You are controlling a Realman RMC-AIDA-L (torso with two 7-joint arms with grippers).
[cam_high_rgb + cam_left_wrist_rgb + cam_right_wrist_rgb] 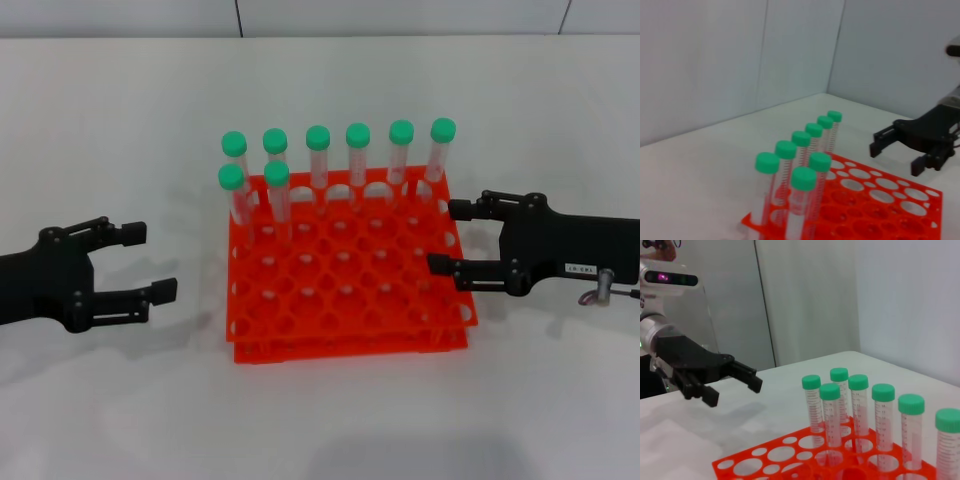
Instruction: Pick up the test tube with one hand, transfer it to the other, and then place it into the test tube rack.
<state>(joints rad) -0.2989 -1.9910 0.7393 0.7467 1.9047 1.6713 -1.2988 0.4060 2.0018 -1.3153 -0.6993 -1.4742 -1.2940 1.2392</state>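
Observation:
The orange-red test tube rack point(300, 335) stands in the middle of the white table. Several green-capped clear tubes point(276, 200) stand upright in its far rows: a line along the back and two more at the near left. They look alike, so I cannot tell which one is the test tube. My left gripper point(150, 262) hovers left of the rack, open and empty. My right gripper point(447, 237), with a small white label, is open and empty at the rack's right edge. The left wrist view shows the right gripper point(896, 157) beyond the rack point(927, 195). The right wrist view shows the left gripper point(734, 391) beyond the tubes point(831, 415).
The white table point(120, 120) stretches around the rack on all sides. A pale wall closes off its far edge. The rack's near rows of holes hold nothing.

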